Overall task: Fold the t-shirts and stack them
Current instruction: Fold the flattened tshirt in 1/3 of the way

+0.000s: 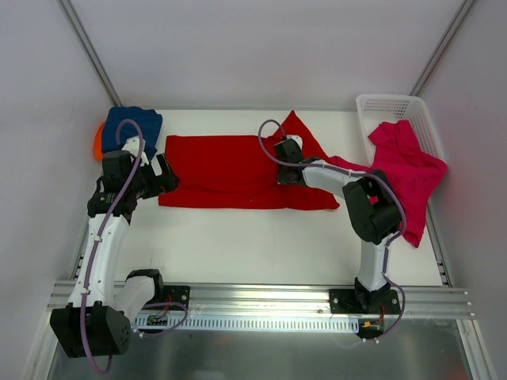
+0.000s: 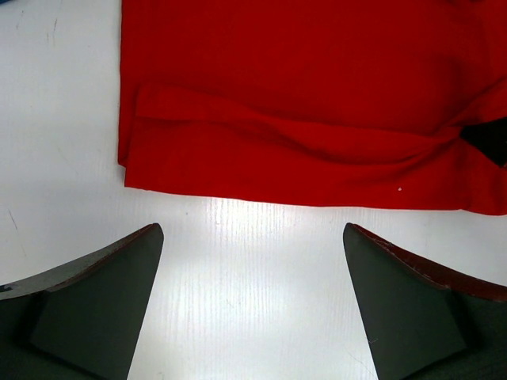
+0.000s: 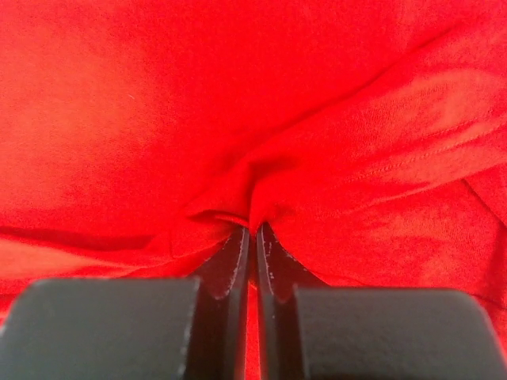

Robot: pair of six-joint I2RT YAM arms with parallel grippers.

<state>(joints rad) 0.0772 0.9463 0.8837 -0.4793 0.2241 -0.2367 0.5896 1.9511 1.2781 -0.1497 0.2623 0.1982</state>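
Red shirt [image 1: 230, 170] lies spread flat across the middle of the white counter [image 1: 261, 241]. The right hand [image 3: 253, 231] is pinched tight on a fold of it near its right end; the left hand [image 2: 253, 233] hangs wide open, empty, just off its left edge.

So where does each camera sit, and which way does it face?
Top external: above, behind the bases, looking down at table, left arm, right arm, red t-shirt.
Left wrist: on left arm, facing the shirt's edge; open left gripper shows.
Right wrist: on right arm, over red cloth; right gripper shut on it.
Shared: the red t-shirt.
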